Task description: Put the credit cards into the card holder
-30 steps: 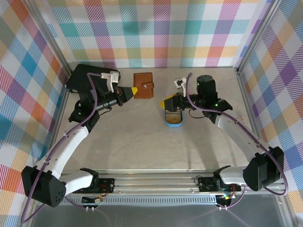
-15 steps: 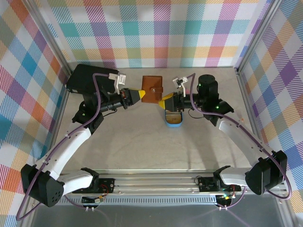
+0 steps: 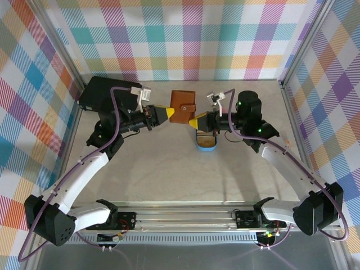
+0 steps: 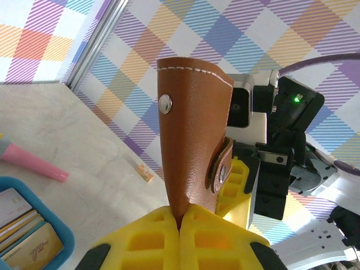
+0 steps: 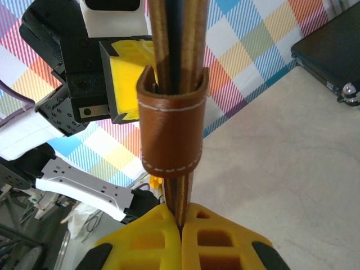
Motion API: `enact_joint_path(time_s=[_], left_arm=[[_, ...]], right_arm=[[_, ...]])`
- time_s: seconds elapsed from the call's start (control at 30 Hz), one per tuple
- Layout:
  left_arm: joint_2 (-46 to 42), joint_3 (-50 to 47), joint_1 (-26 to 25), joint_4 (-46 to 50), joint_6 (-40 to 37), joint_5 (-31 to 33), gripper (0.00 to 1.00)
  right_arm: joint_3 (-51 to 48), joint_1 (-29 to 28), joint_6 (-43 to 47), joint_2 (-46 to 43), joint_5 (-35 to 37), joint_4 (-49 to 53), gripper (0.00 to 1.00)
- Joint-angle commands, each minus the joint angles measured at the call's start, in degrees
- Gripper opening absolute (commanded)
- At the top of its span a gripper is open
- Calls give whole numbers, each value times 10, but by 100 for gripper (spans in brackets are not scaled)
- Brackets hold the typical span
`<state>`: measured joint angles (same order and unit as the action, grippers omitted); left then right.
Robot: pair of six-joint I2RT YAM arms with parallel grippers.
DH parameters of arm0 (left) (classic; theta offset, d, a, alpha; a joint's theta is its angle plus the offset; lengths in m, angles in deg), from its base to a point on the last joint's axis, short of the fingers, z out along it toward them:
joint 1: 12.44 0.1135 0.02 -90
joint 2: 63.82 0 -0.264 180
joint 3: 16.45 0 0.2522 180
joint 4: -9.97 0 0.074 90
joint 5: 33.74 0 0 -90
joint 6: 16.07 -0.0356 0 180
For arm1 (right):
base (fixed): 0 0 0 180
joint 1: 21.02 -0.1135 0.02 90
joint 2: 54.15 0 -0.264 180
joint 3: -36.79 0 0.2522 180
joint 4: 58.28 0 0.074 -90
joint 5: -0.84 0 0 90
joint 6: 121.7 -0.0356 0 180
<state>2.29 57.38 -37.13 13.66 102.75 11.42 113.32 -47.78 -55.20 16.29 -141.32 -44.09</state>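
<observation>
Card holder [image 3: 183, 106], 1: closed, clamped between left tool [image 3: 167, 113] and right tool [image 3: 193, 121] at opposite edges, probably to pull it open.

Work area is enclosed on three sides by walls [image 3: 191, 39] covered in pastel plaid cloth. Corners are framed by aluminium posts [image 3: 59, 45]. Tabletop [image 3: 169, 174] is finished in pale, marble-like beige. A ribbed metal rail [image 3: 185, 215] is mounted along the near edge. Light is even and shadows are soft.
</observation>
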Motion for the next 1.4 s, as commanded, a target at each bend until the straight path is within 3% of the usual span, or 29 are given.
enact_joint_path(time_s=[0.0,0.03,0.1,0.17,0.33,0.43,0.63,0.77,1.0,1.23,1.3,1.37], left_arm=[[6,32,-6,16,-20,-30,20],[5,34,-5,19,-22,-29,28],[2,38,3,16,-23,-28,52],[4,48,18,5,-21,-46,63],[39,68,95,-107,60,-133,72],[62,65,108,-179,100,-156,79],[115,19,108,-483,314,-190,78],[164,14,107,-660,446,-198,74],[165,3,89,-643,430,-216,61],[133,-14,63,-522,335,-227,39],[127,-13,57,-497,317,-228,30],[122,-13,57,-489,309,-223,13]], right_arm=[[-14,-5,1,-17,-7,-36,0],[-19,-6,1,-20,-4,-39,0],[-21,-5,1,-25,-3,-41,0],[-16,-4,0,-25,-5,-40,0],[5,-6,-5,-20,-16,-51,0],[23,-5,-17,-6,-41,-60,0],[44,-7,-19,15,-57,-54,0],[56,-12,-16,31,-63,-51,0],[68,-25,-7,47,-55,-40,0],[70,-27,3,49,-42,-26,0],[70,-27,9,49,-42,-20,0],[70,-27,16,47,-31,-11,0]])
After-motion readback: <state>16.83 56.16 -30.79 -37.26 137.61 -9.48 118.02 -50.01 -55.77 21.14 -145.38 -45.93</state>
